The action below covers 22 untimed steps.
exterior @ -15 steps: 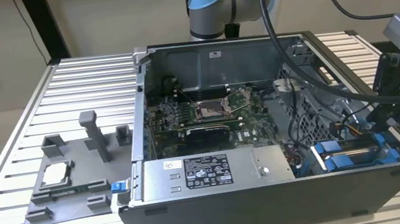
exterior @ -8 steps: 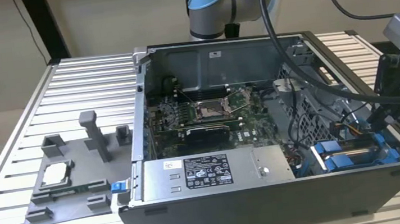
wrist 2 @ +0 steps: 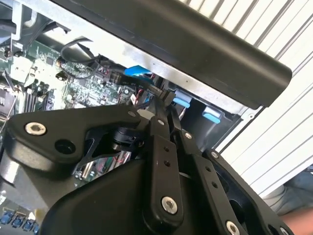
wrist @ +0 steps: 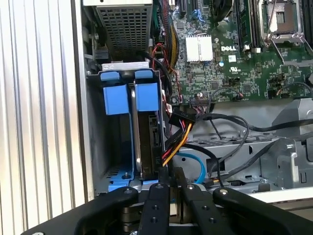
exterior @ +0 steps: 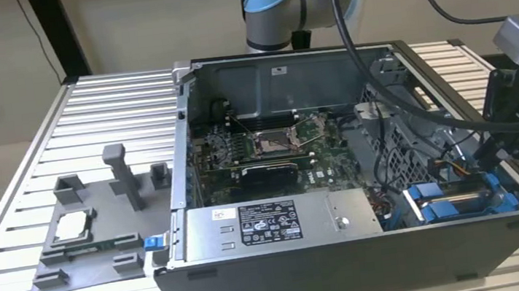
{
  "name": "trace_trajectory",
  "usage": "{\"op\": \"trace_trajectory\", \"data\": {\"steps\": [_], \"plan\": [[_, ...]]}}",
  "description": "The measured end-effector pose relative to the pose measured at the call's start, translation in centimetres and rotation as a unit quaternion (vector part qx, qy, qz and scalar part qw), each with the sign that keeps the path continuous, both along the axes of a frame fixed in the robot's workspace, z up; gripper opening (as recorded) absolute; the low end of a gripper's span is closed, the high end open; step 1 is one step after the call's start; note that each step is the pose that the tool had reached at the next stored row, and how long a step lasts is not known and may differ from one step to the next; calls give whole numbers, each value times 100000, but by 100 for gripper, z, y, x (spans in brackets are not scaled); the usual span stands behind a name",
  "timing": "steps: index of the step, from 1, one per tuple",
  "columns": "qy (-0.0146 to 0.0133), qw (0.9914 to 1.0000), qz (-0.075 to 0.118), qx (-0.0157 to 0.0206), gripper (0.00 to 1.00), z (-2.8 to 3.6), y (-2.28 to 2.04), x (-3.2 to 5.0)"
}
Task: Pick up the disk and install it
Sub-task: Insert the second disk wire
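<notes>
The disk stands on edge in the drive bay at the open computer case's front corner, on the exterior view's right. Its blue carrier bracket frames the dark drive body. My gripper hangs just above that bay. In both wrist views the fingers press together with no gap, and I see nothing between them. Their tips sit close beside the disk's edge, next to the bundle of cables; whether they touch the disk is unclear.
The grey power supply box with a white sticker lies beside the bay. The motherboard fills the case floor. Orange, black and blue cables run right by the fingers. A grey fixture holding a small square chip lies on the slatted table.
</notes>
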State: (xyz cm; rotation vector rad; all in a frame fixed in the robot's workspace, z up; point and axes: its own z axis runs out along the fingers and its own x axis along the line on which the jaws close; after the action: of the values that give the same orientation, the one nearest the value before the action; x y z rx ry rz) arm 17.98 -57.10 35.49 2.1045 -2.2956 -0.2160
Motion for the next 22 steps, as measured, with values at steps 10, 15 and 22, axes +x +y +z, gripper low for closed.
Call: {"op": "trace_trajectory", "data": {"steps": [10,15,22], "plan": [[-1626,99987,0,-4,0,35,0,-384],[-3156,99950,1,45,0,34,0,-493],[-5041,99873,25,57,0,24,-28,-606]]}}
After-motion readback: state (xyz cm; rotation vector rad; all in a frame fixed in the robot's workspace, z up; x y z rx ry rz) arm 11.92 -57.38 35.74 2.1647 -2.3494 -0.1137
